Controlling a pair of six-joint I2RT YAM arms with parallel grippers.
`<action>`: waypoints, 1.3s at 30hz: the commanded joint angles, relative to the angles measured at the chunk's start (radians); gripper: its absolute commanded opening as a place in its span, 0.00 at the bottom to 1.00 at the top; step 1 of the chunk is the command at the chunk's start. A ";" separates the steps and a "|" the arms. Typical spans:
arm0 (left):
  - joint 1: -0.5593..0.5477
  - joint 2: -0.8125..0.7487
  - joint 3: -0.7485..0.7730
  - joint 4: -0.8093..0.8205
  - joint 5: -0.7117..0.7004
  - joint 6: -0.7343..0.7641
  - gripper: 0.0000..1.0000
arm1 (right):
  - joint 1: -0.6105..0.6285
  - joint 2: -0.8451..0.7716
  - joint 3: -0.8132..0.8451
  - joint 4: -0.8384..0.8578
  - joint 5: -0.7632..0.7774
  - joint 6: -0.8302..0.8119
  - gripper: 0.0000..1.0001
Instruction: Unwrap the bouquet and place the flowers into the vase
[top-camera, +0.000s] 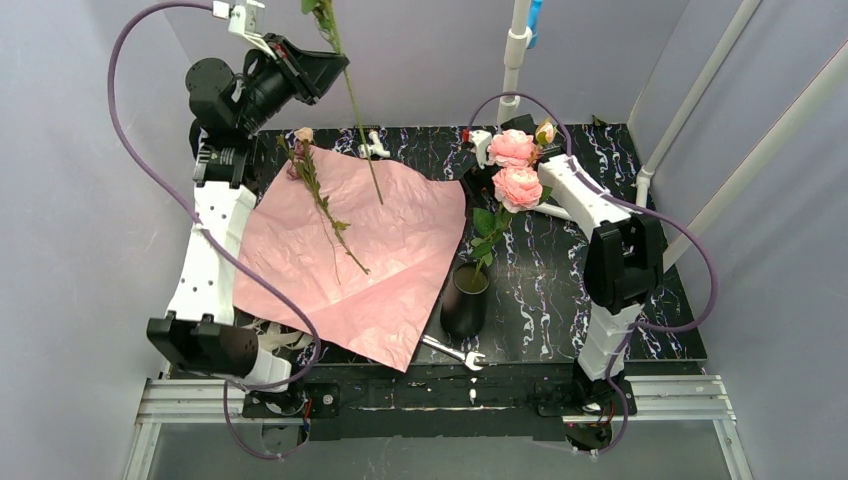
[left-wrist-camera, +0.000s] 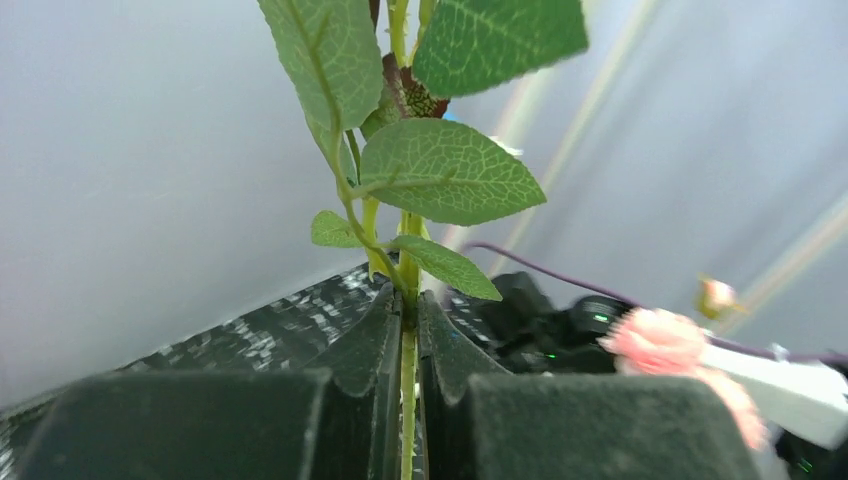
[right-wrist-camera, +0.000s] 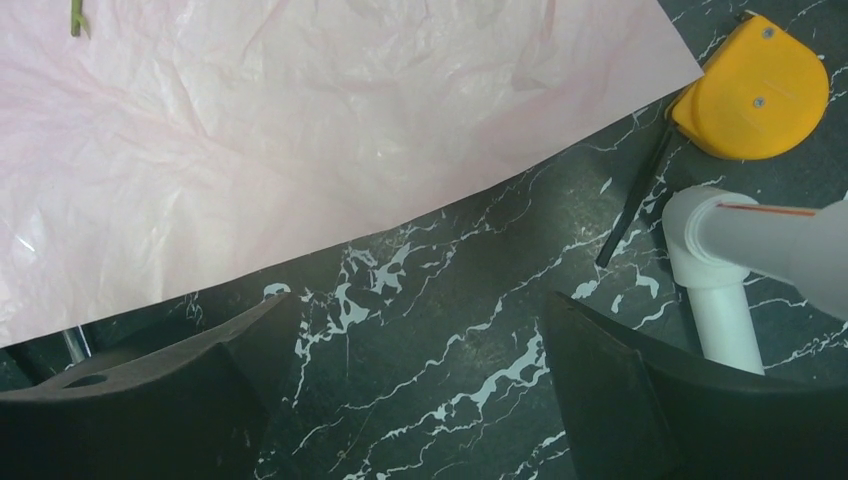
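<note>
I see paper (top-camera: 390, 250) spread, roses (top-camera: 517, 187) in vase (top-camera: 465, 305); left pincer (left-wrist-camera: 410, 310) clenches one stem (left-wrist-camera: 408, 400), right pincer (right-wrist-camera: 415, 310) released, another flower (top-camera: 320, 200) waits

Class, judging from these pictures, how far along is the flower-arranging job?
Done: the paper lies spread open, and pink roses stand in the vase. In hand: the left gripper holds a leafy stem aloft; the right gripper is open. Left: that stem and one flower lying on the paper.
</note>
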 joint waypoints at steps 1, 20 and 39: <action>-0.141 -0.122 -0.050 0.091 0.075 0.078 0.00 | -0.008 -0.086 -0.031 0.009 0.003 0.017 0.98; -0.718 -0.202 -0.191 0.134 -0.155 0.342 0.00 | -0.010 -0.230 -0.155 0.011 0.048 0.032 0.99; -0.838 -0.197 -0.440 0.174 -0.113 0.386 0.00 | -0.011 -0.340 -0.265 0.015 0.080 0.012 0.98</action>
